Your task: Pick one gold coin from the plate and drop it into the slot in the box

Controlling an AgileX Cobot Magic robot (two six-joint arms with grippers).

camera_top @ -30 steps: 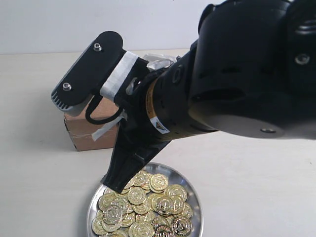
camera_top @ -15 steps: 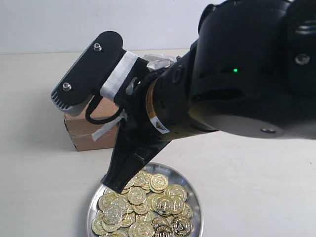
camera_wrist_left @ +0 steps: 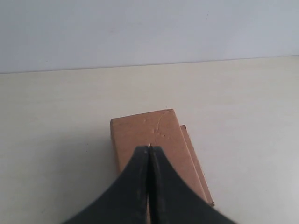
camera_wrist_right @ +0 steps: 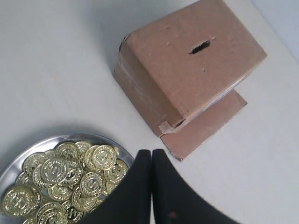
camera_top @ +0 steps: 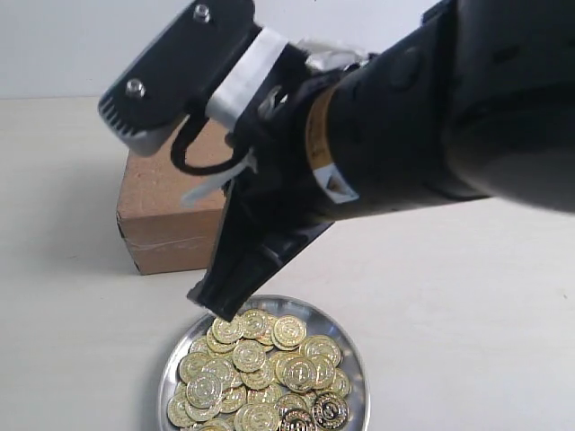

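The silver plate (camera_top: pixel 353 357) sits near the front, heaped with gold coins (camera_top: pixel 269 377). My right gripper (camera_top: pixel 216 310) hangs well above the plate's far rim, shut; no coin shows between its fingers. In the right wrist view the gripper (camera_wrist_right: pixel 151 151) is beside the plate (camera_wrist_right: pixel 28 148) and its coins (camera_wrist_right: pixel 60 172). Beyond them stands the brown box (camera_wrist_right: pixel 187 70), with the dark slot (camera_wrist_right: pixel 199 46) in its top. My left gripper (camera_wrist_left: pixel 149 148) is shut, seen over the box (camera_wrist_left: pixel 145 130); the slot is hidden there.
The box (camera_top: pixel 162 206) stands behind the plate on the pale table (camera_top: pixel 449 314). A loose flap (camera_wrist_right: pixel 210 123) sticks out from the box's lower side. The right arm's black bulk fills the upper right of the exterior view.
My right arm has risen and swung upward, lifting its shut fingers a little higher above the plate. More of the box now shows.
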